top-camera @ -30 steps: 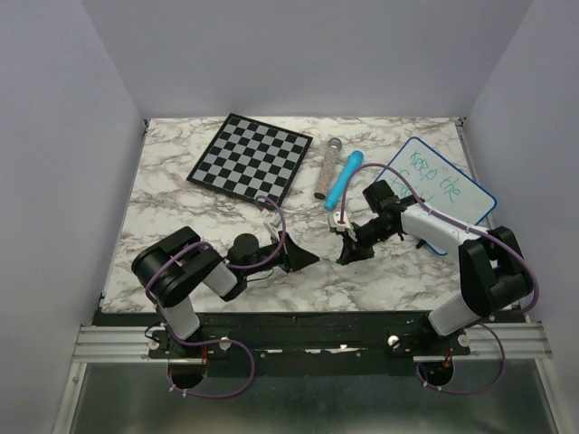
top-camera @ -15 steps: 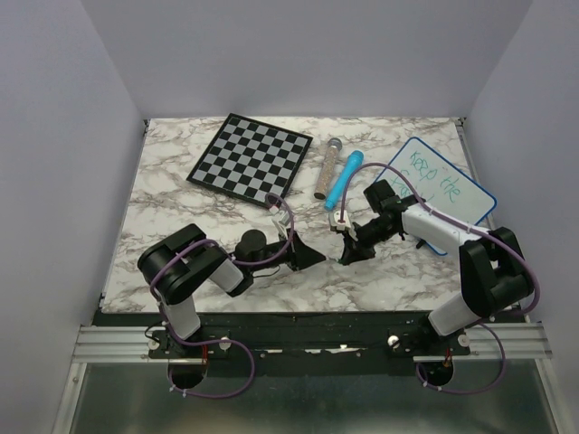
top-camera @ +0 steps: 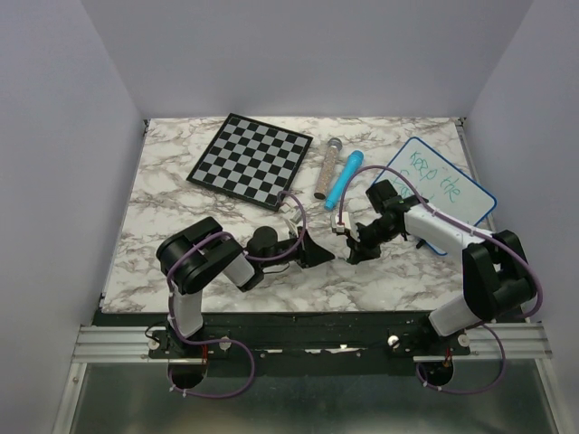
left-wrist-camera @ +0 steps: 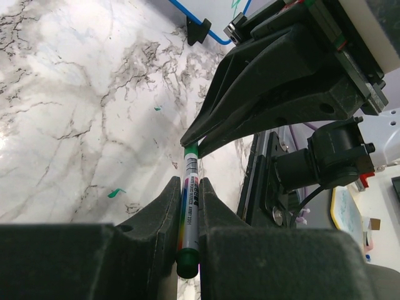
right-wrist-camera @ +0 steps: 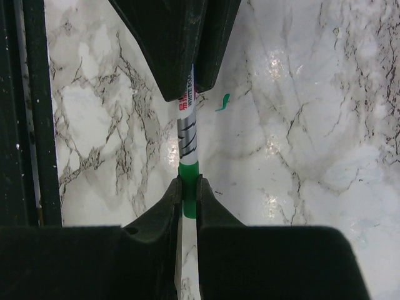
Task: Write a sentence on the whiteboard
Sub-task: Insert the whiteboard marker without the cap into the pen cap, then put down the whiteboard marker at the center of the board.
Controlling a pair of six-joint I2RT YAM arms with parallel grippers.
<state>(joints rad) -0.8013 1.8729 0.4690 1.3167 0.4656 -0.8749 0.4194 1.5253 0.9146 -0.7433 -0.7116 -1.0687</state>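
The small white rectangular whiteboard with a thin blue rim (top-camera: 441,192) carries the only handwriting: a green marker sentence (top-camera: 436,177) whose top line reads "Keep the". A second green line lies below it, partly behind the right arm and too small to read in the top view.

The slim white marker pen with a green cap (right-wrist-camera: 187,134) bears a printed label. In the right wrist view, small print along the barrel reads "WHITE BO", the rest covered; red block lettering beside it is cut off and unreadable. In the left wrist view the marker pen (left-wrist-camera: 189,206) shows a rainbow-coloured strip with a line of tiny print, too blurred to make out.
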